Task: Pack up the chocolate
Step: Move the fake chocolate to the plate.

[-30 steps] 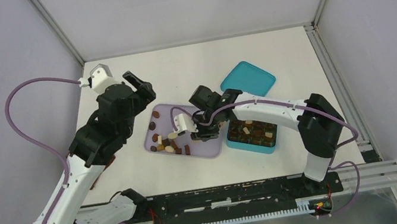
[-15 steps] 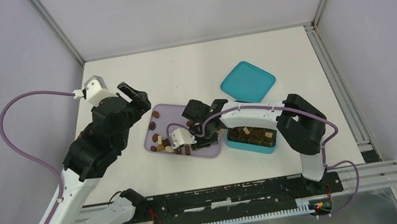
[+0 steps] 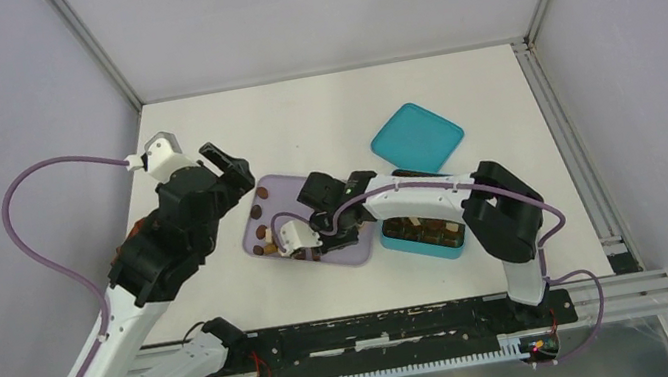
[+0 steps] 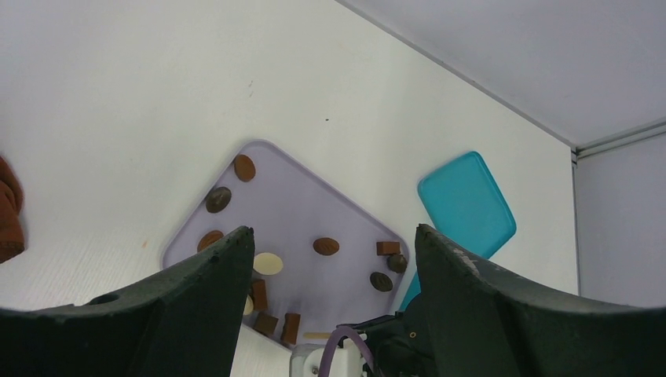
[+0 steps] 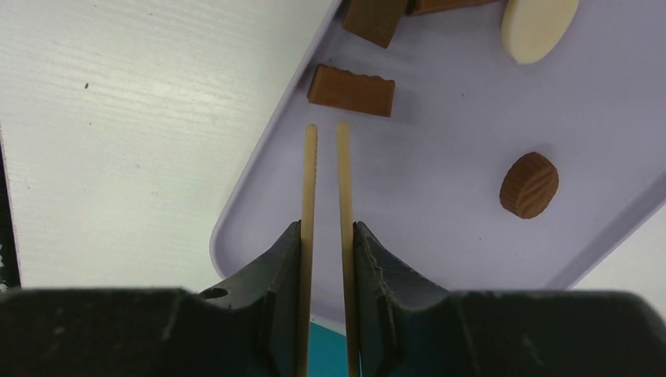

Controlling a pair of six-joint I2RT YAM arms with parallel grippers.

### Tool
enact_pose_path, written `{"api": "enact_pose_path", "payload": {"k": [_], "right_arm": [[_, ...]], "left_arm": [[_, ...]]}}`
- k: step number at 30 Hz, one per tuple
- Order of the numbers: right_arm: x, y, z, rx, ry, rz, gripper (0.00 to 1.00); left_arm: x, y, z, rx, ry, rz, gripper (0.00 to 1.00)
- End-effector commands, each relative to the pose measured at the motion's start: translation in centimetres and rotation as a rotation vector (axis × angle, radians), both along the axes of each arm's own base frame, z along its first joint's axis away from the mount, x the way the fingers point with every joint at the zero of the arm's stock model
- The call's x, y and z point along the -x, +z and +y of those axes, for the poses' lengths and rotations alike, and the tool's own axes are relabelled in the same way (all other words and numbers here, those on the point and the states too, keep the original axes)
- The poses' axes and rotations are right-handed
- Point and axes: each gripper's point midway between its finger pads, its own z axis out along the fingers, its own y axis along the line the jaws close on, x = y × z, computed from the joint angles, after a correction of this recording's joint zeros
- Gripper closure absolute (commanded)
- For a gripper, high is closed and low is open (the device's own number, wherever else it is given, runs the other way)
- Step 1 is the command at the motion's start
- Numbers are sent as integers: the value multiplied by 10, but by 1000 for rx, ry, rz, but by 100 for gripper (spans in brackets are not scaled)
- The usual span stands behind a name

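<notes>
1. Where the bench (image 3: 318, 115) runs out to its left side, a rust-brown cloth lump (image 4: 6, 208) lies on it, mostly hidden under my left arm (image 3: 119, 324) in the overhead view.
2. My left jaws hang above the bench just left of the lilac tray (image 4: 314, 208). They are spread wide and released, with nothing between them. Through that gap my wrist camera looks down on the tray.
3. The lilac tray lies flat near the middle of the bench, and the loose chocolate (image 4: 326, 246) is scattered over it. A mid brown oval (image 4: 244, 167) and a dark round piece (image 4: 218, 199) sit by its far-left edge. A cream oval (image 4: 268, 263) lies nearer me, with several rectangular brown pieces along the near edge.
4. My right jaws are down low over the tray's near edge.
   - Their thin tan strips (image 5: 309, 196) stand parallel with only a narrow slit between them, and nothing is in that slit, so they grasp nothing.
   - The tips stop just short of a ridged rectangular piece (image 5: 351, 90), and I see no contact with it.
   - A round ridged piece (image 5: 529, 185) sits further right on the tray, well apart from the strips.
5. The teal box (image 3: 418, 249) stands just beside the tray's right edge. More chocolate sits in its compartments, brown pieces with a few cream ones. My right arm (image 3: 432, 193) crosses above it and hides part of it.
6. The teal lid (image 3: 416, 137) lies flat on the bench beyond the box, apart from it.
</notes>
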Motion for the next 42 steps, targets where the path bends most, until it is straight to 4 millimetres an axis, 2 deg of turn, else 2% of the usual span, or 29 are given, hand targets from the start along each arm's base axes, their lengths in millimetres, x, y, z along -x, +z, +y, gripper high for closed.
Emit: {"api": "enact_pose_path", "payload": {"k": [1,10,16,23,35,42], "right_arm": [[6,24,19,-70,6,-14,70],[18,19,29,-66,13,-2,79],[16,8,27,-24,-5,0,81],[12,3,27,1,-14,-13,81],[-4,1,14,53,-70,-73,81],[-27,13,4,48,-153,-119,81]], "left_arm": [[1,7,10,30,57,-27,20],[7,13,19,27,77,-42,20],[9,13,19,39,76,-43,20],[10,10,19,51,73,-39,20],[10,10,19,56,72,-40,20],[9,10,17,58,69,-40,20]]}}
